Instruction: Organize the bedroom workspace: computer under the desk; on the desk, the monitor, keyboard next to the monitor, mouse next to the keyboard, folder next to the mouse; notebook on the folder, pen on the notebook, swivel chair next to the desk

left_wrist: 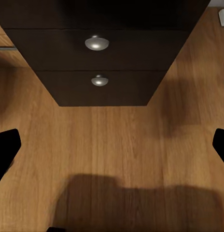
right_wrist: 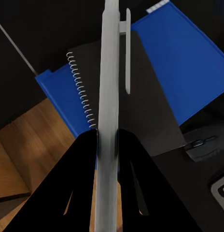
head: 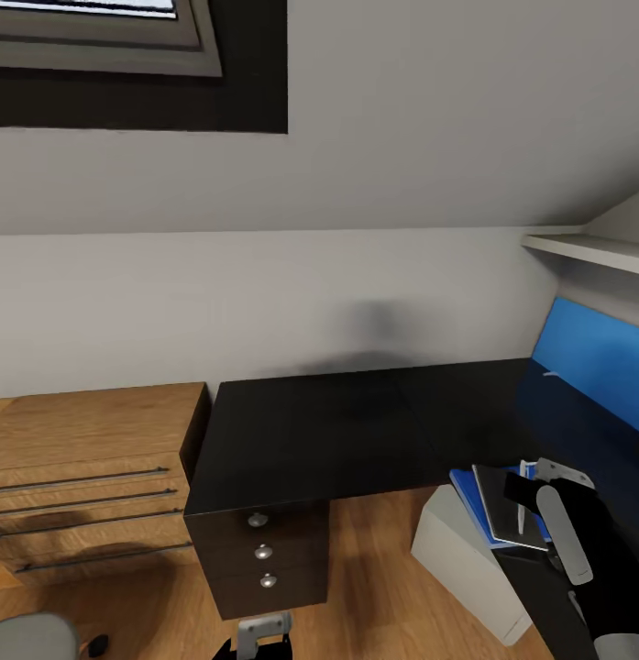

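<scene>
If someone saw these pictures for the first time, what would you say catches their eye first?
Probably the pen pinched in the right gripper, held above the grey notebook, which lies on the blue folder at the desk's near edge. Next, the black drawers with silver knobs beside the wooden chest of drawers.

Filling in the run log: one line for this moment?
right hand: shut on pen | above notebook on folder | left hand: open, over floor

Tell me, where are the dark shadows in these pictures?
Head view: a soft grey smudge on the wall above the desk. Left wrist view: a broad blurry shadow across the wood floor, below the drawers.
</scene>
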You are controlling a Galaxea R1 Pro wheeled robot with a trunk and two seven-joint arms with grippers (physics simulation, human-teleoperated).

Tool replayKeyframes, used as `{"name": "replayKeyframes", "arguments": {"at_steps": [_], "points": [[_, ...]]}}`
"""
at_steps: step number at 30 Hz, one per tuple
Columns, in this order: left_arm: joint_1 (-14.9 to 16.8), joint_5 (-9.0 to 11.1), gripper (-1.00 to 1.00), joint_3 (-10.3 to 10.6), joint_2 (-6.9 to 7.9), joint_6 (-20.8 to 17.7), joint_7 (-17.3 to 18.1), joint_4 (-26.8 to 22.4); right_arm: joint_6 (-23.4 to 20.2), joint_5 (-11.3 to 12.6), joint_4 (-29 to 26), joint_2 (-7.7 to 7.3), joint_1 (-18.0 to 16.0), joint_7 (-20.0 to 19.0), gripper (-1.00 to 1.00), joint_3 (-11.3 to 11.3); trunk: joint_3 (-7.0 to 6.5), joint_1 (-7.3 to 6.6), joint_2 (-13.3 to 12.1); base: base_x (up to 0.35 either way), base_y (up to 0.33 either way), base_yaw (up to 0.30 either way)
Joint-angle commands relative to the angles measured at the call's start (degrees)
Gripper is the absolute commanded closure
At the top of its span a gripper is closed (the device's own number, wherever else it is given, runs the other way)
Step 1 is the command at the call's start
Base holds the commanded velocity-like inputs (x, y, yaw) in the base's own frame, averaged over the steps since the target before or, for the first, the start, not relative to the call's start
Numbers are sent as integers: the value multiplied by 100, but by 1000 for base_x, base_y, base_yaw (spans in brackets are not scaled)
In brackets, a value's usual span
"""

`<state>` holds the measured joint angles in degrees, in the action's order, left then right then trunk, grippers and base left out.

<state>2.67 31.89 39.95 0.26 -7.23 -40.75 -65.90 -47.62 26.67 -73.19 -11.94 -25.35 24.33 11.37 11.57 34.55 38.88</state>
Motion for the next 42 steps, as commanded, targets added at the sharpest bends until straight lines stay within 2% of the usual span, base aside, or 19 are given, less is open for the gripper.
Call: {"name": "replayKeyframes", "arguments": {"at_steps": [1,11,19,37,42], "points": [[6,10,-100,13,2,-33,-41,-6,-11,70,-5,-2,-5,44,100,-2,9,2,8,0,0,0],[7,12,-100,-12,-8,-32,-31,330,-19,71,-44,-10,-5,28,100,-12,9,2,8,0,0,0],[5,-19,-100,3,-12,-24,-42,341,-20,75,-39,-9,-5,28,100,-12,9,2,8,149,-32,0],[7,-17,-100,20,-16,-18,-47,334,-20,72,6,-22,-5,20,100,-16,9,2,8,16,-83,0],[7,-15,-100,34,-24,-16,-39,325,18,75,325,-28,-17,-6,100,-20,9,2,8,82,-4,0]]}}
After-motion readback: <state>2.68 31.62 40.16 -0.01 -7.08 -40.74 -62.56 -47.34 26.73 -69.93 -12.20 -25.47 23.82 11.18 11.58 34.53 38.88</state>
